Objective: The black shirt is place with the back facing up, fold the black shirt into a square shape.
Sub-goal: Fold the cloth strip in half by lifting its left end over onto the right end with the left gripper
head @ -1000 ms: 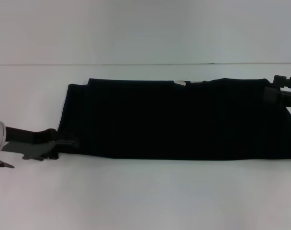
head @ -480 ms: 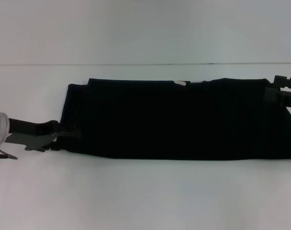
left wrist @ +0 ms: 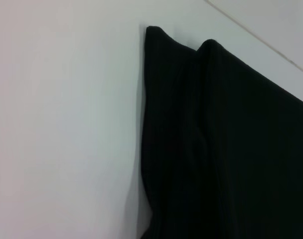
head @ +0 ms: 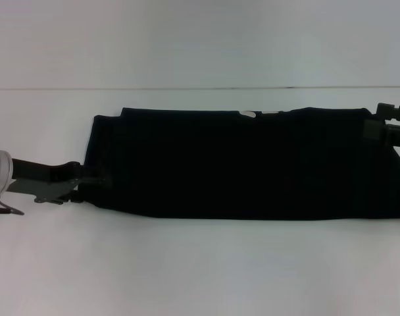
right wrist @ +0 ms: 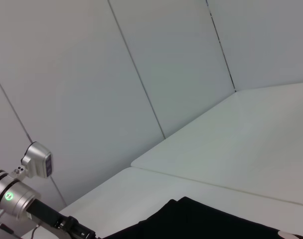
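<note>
Black fabric, the black shirt point(head: 246, 164), is laid as a long band across the white table point(head: 187, 270), already folded lengthwise, its right end running past the head view's edge. A small pale neck tag point(head: 249, 113) is seen on the far edge, right of the middle.

The left gripper point(head: 88, 179) is found low at the shirt's left end, at the near corner, its tips in contact with the cloth edge; whether it is closed on the fabric cannot be told. In the left wrist view only the shirt's end point(left wrist: 211, 139) with two rounded corner folds is seen against the table.

The right gripper point(head: 383, 128) is placed at the shirt's far right corner; it is fully open. From the right wrist view, the left arm point(right wrist: 27, 204) is seen at the lower left, at the shirt's end.
</note>
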Controlling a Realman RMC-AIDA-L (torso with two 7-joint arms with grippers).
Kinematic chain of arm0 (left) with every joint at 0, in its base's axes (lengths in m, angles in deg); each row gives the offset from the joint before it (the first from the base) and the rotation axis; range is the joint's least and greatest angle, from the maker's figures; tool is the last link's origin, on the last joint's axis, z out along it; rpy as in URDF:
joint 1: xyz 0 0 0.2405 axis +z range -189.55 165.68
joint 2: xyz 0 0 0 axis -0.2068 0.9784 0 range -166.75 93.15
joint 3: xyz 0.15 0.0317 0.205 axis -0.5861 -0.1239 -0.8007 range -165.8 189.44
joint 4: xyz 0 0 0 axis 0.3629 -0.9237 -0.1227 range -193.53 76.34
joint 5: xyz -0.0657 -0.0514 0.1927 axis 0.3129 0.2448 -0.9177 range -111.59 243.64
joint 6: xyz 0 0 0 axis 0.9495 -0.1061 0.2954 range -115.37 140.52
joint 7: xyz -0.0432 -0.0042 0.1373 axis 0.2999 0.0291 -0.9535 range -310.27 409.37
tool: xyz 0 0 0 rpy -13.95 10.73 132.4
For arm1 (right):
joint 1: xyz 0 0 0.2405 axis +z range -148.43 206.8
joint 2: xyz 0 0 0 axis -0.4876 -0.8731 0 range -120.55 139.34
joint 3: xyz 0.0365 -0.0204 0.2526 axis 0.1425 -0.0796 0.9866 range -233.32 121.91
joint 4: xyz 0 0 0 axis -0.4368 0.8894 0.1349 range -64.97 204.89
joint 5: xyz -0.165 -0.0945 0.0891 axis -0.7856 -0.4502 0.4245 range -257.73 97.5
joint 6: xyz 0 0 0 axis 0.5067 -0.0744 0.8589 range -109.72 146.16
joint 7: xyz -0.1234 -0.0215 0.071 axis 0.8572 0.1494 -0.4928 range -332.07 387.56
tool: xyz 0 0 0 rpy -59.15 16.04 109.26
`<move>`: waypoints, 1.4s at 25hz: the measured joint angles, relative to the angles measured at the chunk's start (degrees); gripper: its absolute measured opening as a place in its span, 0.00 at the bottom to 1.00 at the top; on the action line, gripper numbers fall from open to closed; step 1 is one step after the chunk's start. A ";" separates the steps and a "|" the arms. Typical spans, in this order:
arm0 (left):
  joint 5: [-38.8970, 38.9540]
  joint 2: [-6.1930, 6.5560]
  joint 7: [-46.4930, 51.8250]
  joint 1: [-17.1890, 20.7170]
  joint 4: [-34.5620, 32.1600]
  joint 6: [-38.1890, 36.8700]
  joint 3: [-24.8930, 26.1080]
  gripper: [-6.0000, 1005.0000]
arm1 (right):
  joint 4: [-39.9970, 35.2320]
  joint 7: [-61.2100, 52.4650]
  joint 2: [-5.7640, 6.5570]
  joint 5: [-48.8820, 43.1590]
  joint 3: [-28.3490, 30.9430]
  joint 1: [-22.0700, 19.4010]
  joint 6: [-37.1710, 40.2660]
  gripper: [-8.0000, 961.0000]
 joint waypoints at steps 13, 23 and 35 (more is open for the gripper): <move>0.19 -0.02 -2.90 0.26 -0.36 0.50 0.09 0.61 | 0.00 -0.12 0.00 0.00 -0.01 0.15 0.07 0.94; -0.16 -0.07 -2.94 0.50 -0.53 1.11 0.06 0.13 | 0.00 -0.25 -0.07 -0.01 0.00 0.14 -0.02 0.94; -0.55 -0.41 -3.63 3.04 -3.07 0.26 0.36 0.04 | 0.02 -0.53 -0.56 0.36 0.02 0.46 -0.39 0.94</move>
